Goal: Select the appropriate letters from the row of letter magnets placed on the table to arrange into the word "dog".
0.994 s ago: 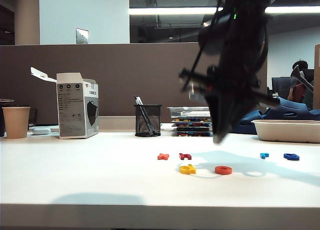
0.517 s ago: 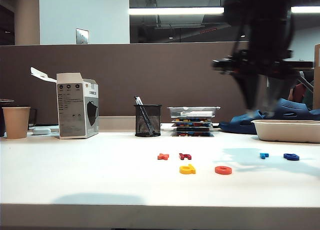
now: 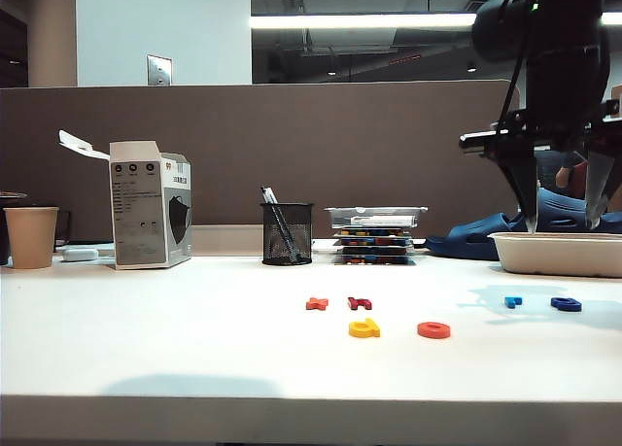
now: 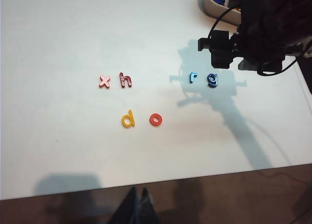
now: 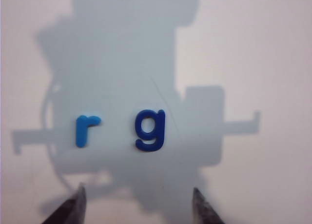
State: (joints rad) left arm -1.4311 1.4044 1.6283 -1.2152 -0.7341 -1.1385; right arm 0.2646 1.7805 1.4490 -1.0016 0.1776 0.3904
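Six letter magnets lie flat on the white desk (image 3: 146, 339). Taking the yellow "d" (image 4: 127, 119) as landmark: the orange-red "o" (image 4: 155, 119) sits just beside it, the orange "x" (image 4: 104, 81) and dark red "h" (image 4: 126, 80) behind, and the light blue "r" (image 5: 86, 130) and dark blue "g" (image 5: 150, 130) lie well apart, stems upright in the wrist views. The exterior and right wrist views show the right pincer (image 3: 562, 223) spread wide, empty, above the "g". The left pincer (image 4: 135, 209) shows dimly; it is shut and empty.
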